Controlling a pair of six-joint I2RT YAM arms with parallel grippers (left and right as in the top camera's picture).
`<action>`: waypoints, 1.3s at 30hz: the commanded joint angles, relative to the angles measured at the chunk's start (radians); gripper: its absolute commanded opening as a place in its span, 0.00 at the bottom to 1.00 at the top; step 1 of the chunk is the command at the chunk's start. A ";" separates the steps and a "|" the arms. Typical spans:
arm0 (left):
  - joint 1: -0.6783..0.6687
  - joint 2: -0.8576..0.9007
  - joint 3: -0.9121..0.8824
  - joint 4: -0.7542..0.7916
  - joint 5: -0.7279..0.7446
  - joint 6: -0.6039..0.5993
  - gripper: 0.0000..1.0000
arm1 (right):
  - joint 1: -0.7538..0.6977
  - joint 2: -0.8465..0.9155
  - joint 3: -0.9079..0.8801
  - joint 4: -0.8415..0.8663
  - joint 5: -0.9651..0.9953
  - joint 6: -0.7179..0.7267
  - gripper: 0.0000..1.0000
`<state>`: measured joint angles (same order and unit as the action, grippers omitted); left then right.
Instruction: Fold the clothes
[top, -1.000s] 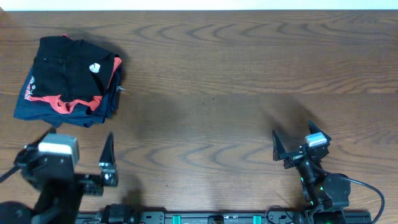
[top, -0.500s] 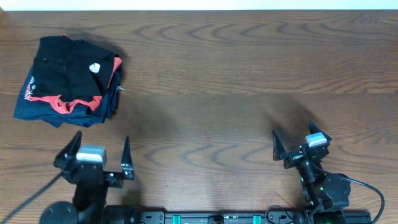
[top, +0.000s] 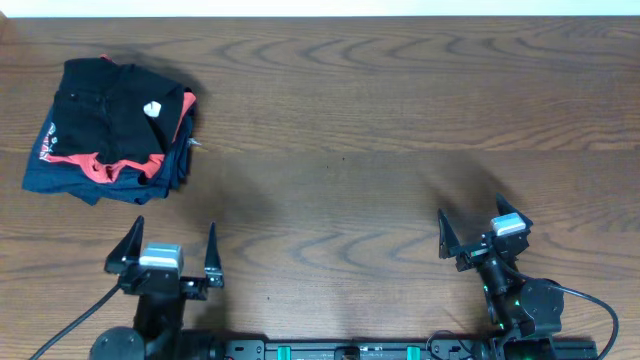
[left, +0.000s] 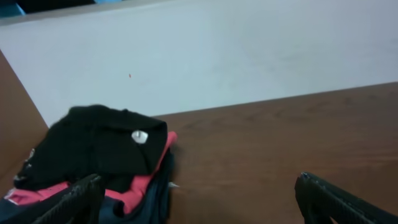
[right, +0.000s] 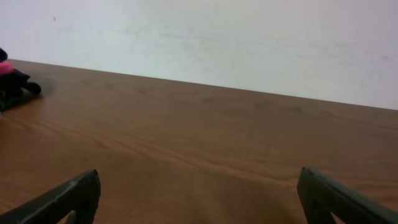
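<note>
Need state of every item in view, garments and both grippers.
black T-shirt: folded compact, lying on top, not gripped
red shirt: under the black T-shirt, edges showing
navy garment: at the bottom, folded
left gripper: open, empty, apart from the garments
right gripper: open, empty, far from the garments

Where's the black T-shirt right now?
Overhead view: the black T-shirt lies at the table's far left corner, on top of the red shirt and navy garment, beyond the open left gripper.

Nothing is legible on the black T-shirt (top: 110, 105) or red shirt (top: 86, 163).
</note>
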<state>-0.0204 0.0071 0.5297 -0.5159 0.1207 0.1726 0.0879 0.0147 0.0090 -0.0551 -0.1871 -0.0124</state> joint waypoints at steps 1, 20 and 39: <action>0.004 -0.005 -0.054 0.021 -0.003 -0.001 0.98 | -0.006 -0.008 -0.003 0.000 -0.005 -0.011 0.99; 0.004 -0.005 -0.525 0.453 -0.006 0.002 0.98 | -0.006 -0.008 -0.003 0.000 -0.005 -0.011 0.99; 0.004 -0.003 -0.526 0.458 -0.010 0.009 0.98 | -0.006 -0.008 -0.003 0.000 -0.005 -0.011 0.99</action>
<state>-0.0200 0.0093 0.0330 -0.0456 0.1162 0.1772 0.0879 0.0135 0.0082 -0.0547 -0.1871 -0.0124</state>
